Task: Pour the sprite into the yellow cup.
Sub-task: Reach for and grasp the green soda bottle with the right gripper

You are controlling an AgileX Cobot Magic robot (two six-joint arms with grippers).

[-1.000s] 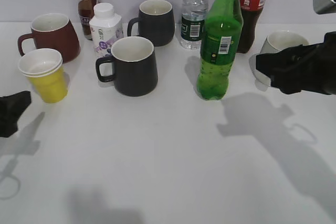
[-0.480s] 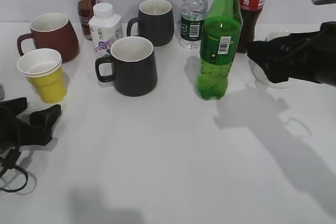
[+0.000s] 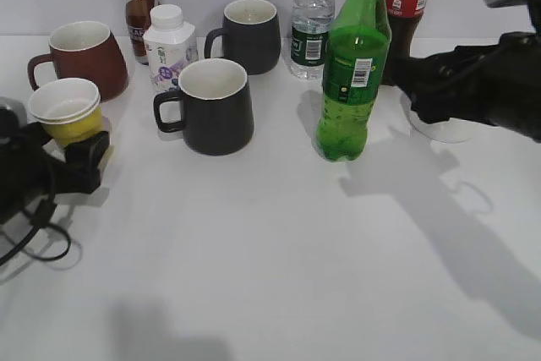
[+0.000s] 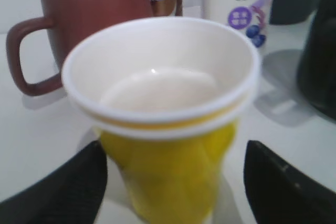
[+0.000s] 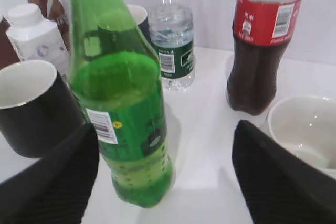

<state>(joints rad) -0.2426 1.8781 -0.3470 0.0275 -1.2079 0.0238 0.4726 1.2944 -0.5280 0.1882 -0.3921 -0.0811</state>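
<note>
The sprite (image 3: pixel 352 73) stands upright mid-tabletop (image 3: pixel 279 251), its long axis vertical, just left of the right gripper (image 3: pixel 404 82), which reaches in level from the right with jaws spread wide, not yet touching. Far left, the left gripper (image 4: pixel 168 182) sits low, open, fingers either side of the yellow cup (image 4: pixel 165 124), holding nothing.

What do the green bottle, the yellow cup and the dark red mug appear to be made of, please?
The green bottle looks like translucent glossy plastic: liquid shows through it. The yellow cup seems to be thin matte paper, with a creased wall and rolled white rim. The dark red mug is probably glazed ceramic, given its thick wall and soft sheen.
</note>
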